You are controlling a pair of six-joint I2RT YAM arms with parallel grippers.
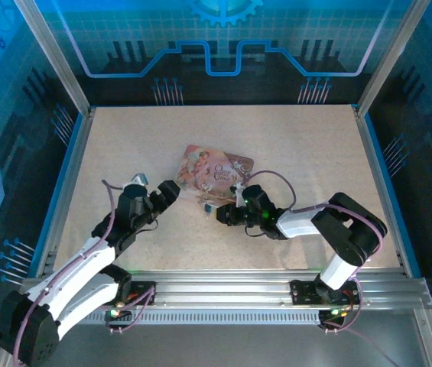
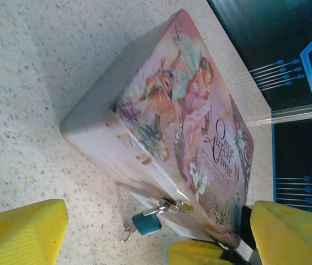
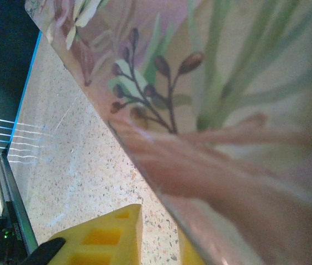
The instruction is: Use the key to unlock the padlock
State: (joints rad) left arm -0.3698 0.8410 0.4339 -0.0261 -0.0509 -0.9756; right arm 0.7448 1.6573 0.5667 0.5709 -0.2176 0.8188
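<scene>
The padlock [image 2: 146, 222], small with a blue body and a silvery shackle, hangs from the hasp of a pink picture tin [image 2: 189, 127] on its front side. The key [image 2: 125, 234], a tiny metal piece with a ring, sticks out at the padlock's lower end. My left gripper [image 2: 156, 245] is wide open, its yellow fingers [image 2: 23, 232] either side of the padlock and short of it. My right gripper [image 3: 164, 248] is narrowly open at the tin's corner, with bare table in the gap. From above, the padlock [image 1: 209, 206] lies between the left gripper [image 1: 160, 184] and the right gripper [image 1: 223, 215].
The pink tin [image 1: 216, 170] lies in the middle of the speckled table [image 1: 292, 138]. One yellow finger of the right gripper [image 2: 200, 254] pokes in just right of the padlock. Blue rails and framed walls [image 1: 70, 176] border the table.
</scene>
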